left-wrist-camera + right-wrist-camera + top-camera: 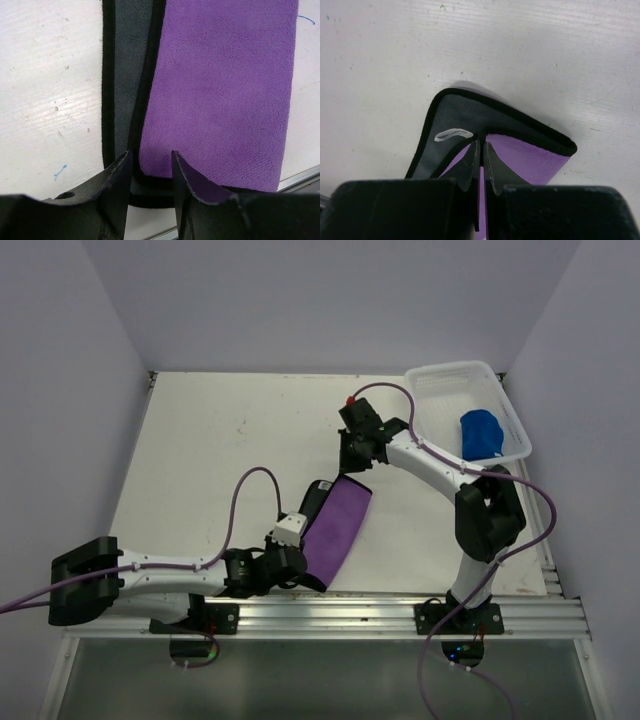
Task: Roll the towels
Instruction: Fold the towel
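The purple towel (338,525) lies mid-table as a long folded strip, purple side up, with its grey-black side (127,75) showing along the left. My left gripper (298,570) stands at its near end. In the left wrist view the left gripper (152,157) is partly open, with the towel's black near hem between the jaws. My right gripper (352,462) is at the far end. The right gripper (480,142) is shut on the purple towel (530,155) at its black hem, beside the white tag (452,134). The blue towel (482,432) sits bunched in the basket.
A white mesh basket (450,370) stands at the table's far right corner. An aluminium rail (400,612) runs along the near edge just in front of the towel's near end. Plain walls close in the left, back and right.
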Action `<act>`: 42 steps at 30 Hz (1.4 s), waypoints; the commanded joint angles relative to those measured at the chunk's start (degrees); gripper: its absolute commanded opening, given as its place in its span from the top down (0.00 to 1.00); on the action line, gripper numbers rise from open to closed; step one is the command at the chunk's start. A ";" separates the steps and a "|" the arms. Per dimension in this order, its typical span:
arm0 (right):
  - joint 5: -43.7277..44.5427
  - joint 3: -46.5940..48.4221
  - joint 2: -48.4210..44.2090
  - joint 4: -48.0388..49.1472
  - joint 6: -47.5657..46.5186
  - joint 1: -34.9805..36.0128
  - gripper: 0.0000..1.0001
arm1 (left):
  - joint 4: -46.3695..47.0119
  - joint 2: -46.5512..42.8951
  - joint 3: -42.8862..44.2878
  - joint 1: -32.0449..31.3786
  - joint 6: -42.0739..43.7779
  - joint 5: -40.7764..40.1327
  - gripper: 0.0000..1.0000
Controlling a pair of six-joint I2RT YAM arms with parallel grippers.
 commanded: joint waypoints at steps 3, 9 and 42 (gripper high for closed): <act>0.35 -0.21 -0.38 1.21 0.03 0.15 1.00 | -0.32 -0.25 -0.29 0.24 -2.23 -1.34 0.57; 0.44 -0.12 -0.30 1.03 -0.14 0.15 1.00 | 0.47 0.63 -0.47 0.24 -2.50 -1.08 0.56; 0.71 3.92 -0.12 -0.64 -0.49 0.68 1.00 | -6.73 -8.32 1.55 0.15 -5.31 -3.45 1.00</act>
